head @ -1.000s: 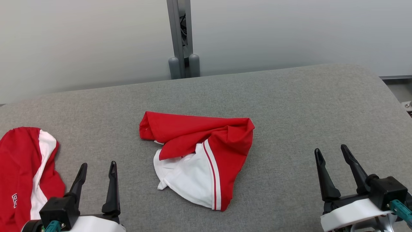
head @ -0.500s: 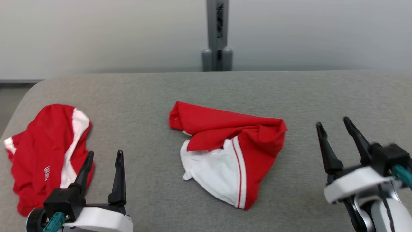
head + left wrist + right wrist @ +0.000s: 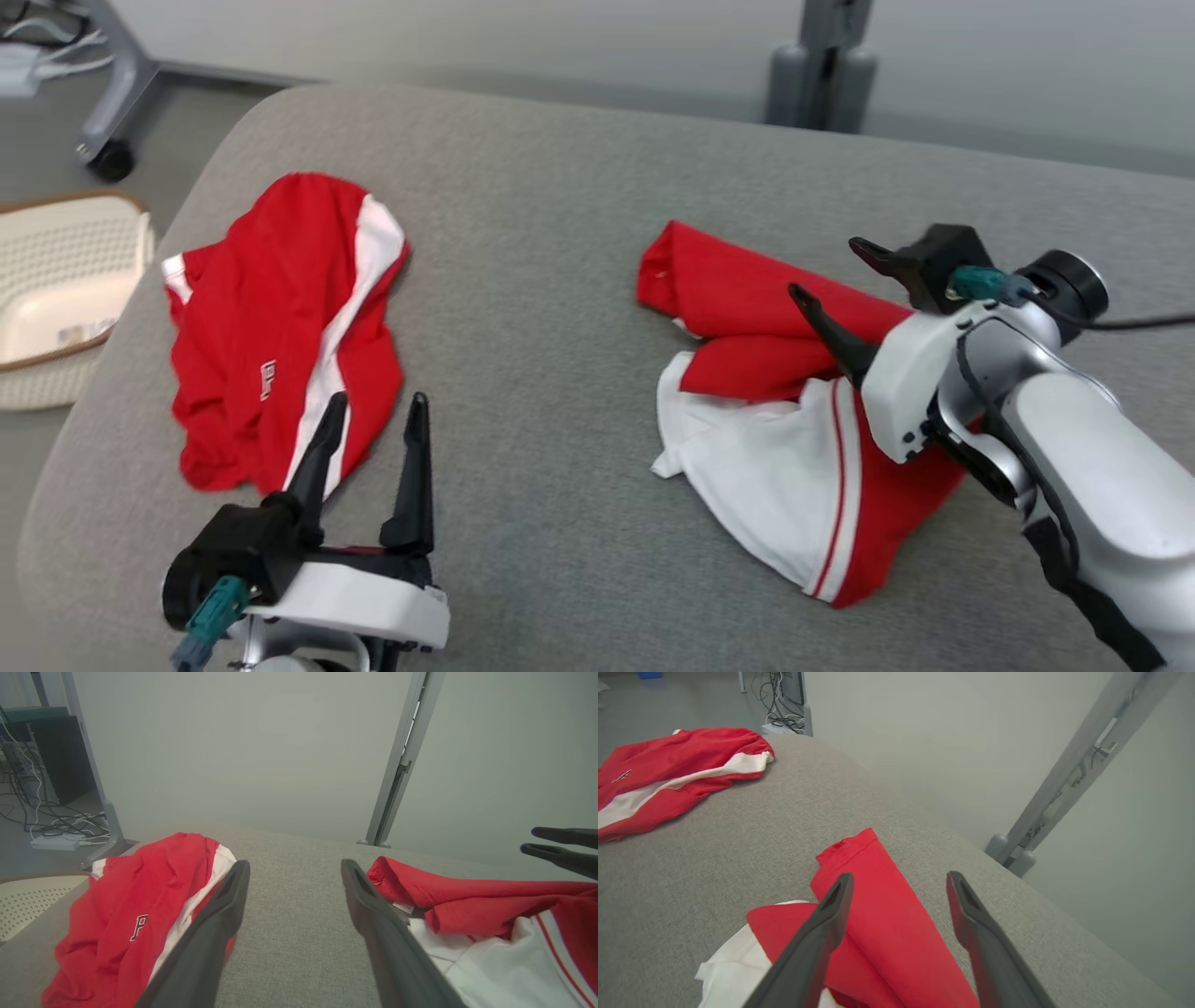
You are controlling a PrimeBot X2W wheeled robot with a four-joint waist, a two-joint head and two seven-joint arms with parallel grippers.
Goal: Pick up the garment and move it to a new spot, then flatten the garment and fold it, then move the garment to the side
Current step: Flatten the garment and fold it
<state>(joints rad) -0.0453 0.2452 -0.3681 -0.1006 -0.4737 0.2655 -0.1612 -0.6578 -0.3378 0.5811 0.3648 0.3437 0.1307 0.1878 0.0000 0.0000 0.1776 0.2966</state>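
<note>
Our head camera has swung left, so the pale woven basket [image 3: 56,308] on the floor now shows beyond the edge of the grey fabric-covered table [image 3: 560,233]. The cloths themselves have not shifted. The crumpled red-and-white shirt [image 3: 280,317] lies at the table's left end. Our left gripper [image 3: 378,399] hangs just in front of it as before, fingers spread wide and holding nothing. The bunched red-and-white garment [image 3: 747,308] lies mid-table. Our right gripper [image 3: 823,267] has come in over its red fold, jaws well apart and empty. We judge the pick-up is about to begin, with nothing grasped yet.
</note>
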